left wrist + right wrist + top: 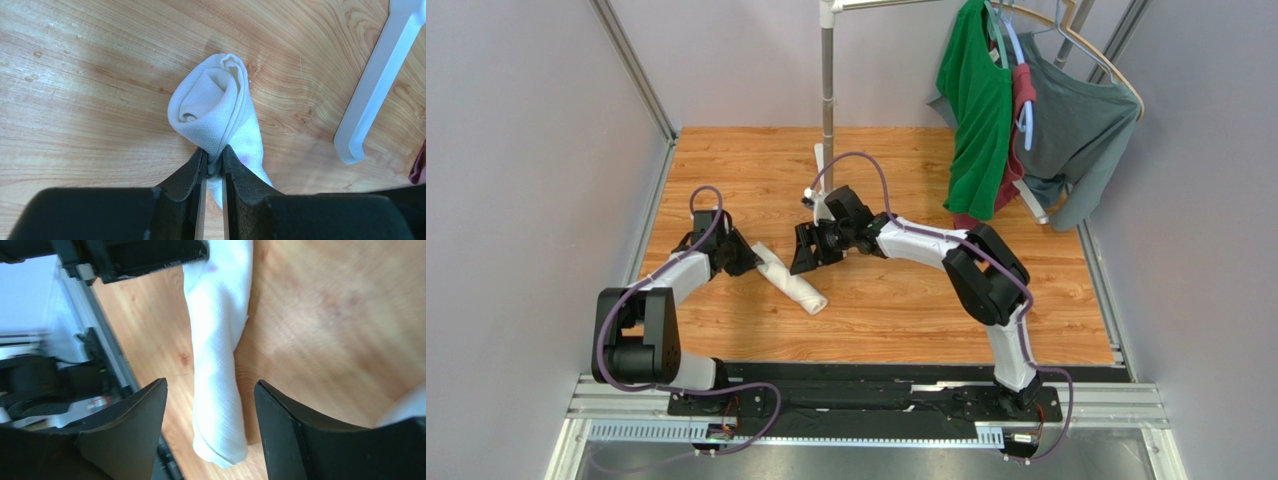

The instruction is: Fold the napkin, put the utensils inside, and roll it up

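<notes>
Napkin [792, 281]: rolled into a tight white tube; lies slantwise on the counter [906, 300] between the two arms, one end at the left tool, the other end free and pointing toward the near edge.
Spoon: not visible in any view; probably wrapped inside the roll, but impossible to confirm.
Left tool [213, 155]: narrow; pinches a thin fold of cloth at the far end of the roll, just below the open spiral seen in the wrist view.
Right tool [210, 385]: wide, holds nothing; hangs close by the roll, with the cloth in sight between the two fingers in the wrist view; no contact visible.
Stage of task: judged as near the end; folding and rolling look done.
Handling of the napkin: soft, thin and very light; no stiffness of its own, so likely to sag or unroll if lifted by one layer only.
Handling of the spoon: if inside, stiff and smooth; able to slide out of an open end when the roll tilts.
Where to take hold: across the full thickness of the roll, near the middle, all layers between the fingers; not by the loose outer edge.
Risk: a pull on the pinched fold may open the spiral.
Nearby: foot of the white stand [375, 90] on the counter, well apart from the roll.
</notes>
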Controlling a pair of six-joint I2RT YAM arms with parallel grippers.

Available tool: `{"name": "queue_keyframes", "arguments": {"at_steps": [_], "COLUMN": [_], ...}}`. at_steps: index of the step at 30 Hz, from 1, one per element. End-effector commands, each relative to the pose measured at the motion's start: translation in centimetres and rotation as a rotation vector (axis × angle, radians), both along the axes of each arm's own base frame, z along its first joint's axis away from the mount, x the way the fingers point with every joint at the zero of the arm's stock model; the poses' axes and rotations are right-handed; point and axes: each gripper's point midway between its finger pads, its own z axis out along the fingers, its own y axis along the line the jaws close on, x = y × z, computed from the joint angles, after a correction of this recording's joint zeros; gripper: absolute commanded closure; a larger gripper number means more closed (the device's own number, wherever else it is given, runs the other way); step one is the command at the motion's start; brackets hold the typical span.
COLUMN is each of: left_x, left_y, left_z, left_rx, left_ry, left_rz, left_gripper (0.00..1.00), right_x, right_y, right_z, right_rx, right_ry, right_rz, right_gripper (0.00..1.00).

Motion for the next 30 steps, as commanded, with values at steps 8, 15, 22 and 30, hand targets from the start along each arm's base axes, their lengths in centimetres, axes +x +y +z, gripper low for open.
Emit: {"name": "queue_keyframes", "arguments": {"at_steps": [8, 15, 22, 30], "left_x": [0.8, 0.8, 0.9, 1.0], "left_y": [0.2, 0.2, 0.1, 0.0], "left_z": [0.7, 0.8, 0.9, 1.1], "left_rx": [0.024, 0.022, 0.019, 0.016], "left_ry": [-0.018, -0.013, -0.017, -0.021], "left_rz": [-0.019, -0.017, -0.021, -0.021], "left_gripper": [0.80, 0.80, 0.80, 0.80], "right_x": [-1.3, -2.3, -2.1, -2.3], "right_y": [2.8, 3.9, 3.9, 3.6], "right_z": [3.1, 0.6, -1.3, -3.5], "right_rx": [-0.331, -0.421, -0.474, -0.526], "right_ry": [-0.765, -0.881, -0.921, -0.917], "right_rz": [0.064, 0.113, 0.134, 0.165], "right_gripper": [0.34, 0.37, 0.38, 0.46]}}
